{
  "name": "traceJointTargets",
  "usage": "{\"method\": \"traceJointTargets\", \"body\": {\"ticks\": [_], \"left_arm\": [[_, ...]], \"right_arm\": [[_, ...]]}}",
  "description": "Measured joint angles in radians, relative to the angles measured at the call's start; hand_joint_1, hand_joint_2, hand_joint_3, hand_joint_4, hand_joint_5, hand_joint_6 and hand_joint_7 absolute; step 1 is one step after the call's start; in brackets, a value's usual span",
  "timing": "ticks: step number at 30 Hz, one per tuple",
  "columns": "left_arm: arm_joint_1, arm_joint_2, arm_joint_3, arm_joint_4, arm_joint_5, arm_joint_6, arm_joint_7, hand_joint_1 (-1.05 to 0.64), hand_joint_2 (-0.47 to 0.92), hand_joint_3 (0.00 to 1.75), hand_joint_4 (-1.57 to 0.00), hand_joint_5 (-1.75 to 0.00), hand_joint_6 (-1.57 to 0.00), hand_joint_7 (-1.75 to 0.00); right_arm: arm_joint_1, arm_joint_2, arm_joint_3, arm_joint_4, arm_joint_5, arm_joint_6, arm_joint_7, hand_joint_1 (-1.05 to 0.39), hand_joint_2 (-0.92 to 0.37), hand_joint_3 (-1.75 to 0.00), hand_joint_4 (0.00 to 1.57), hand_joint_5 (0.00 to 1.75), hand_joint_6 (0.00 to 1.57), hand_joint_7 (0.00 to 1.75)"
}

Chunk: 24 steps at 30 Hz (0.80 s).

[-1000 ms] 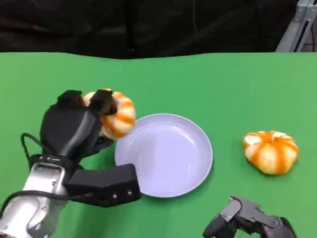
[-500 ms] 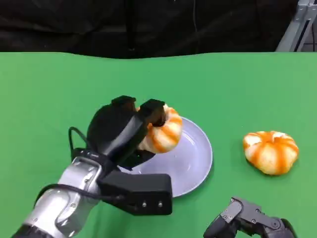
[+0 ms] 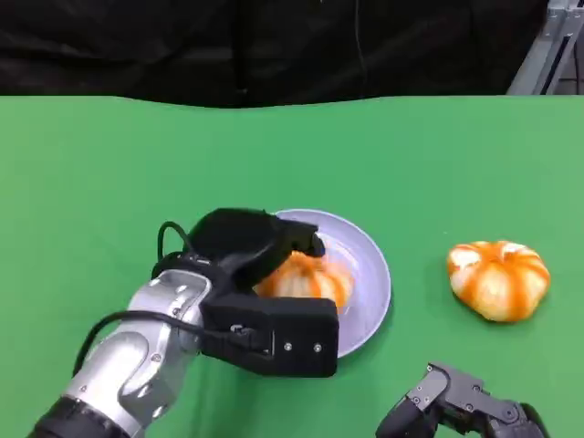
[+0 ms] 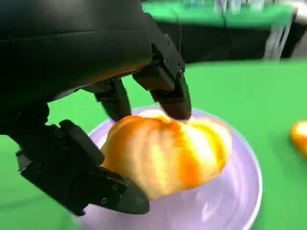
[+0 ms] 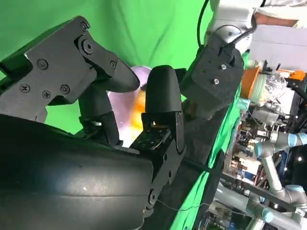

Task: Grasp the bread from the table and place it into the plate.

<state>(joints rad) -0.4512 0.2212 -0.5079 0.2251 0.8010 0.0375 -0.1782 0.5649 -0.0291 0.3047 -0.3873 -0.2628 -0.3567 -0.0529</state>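
Your left hand (image 3: 239, 248) is releasing the bread (image 3: 306, 278) low over the plate (image 3: 370, 265), fingers (image 4: 165, 84) curled over its top and the thumb under its near side, so the roll sits inside the rim, seemingly at or just above the plate floor. Your right hand (image 3: 461, 406) rests near the surface's (image 3: 109, 164) front edge, fingers bent, apparently holding nothing. A second bread (image 3: 497, 278) lies well clear, leaving open room to lift away.

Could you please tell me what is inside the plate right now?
One bread sits inside the plate, being released by the left hand. The hand and forearm cover the plate's left part, so anything there is hidden.
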Motion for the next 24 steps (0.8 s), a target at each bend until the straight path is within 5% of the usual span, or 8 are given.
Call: {"method": "traceJointTargets", "body": {"ticks": [20,24], "left_arm": [[0.025,0.083,0.030,-0.108,-0.025,-0.025,-0.123,-0.65,0.92,0.30,-0.26,-0.58,-0.45,-0.02],[0.082,0.087,0.091,-0.137,-0.101,-0.076,-0.071,-0.43,0.92,0.24,-0.42,-0.85,-0.61,-0.09]], "right_arm": [[0.002,-0.001,0.004,-0.007,0.002,0.006,0.001,-0.07,-0.45,-1.19,0.65,1.65,0.71,1.29],[-0.001,0.000,0.005,-0.008,0.002,0.008,0.000,-0.07,-0.45,-1.20,0.65,1.64,0.71,1.29]]}}
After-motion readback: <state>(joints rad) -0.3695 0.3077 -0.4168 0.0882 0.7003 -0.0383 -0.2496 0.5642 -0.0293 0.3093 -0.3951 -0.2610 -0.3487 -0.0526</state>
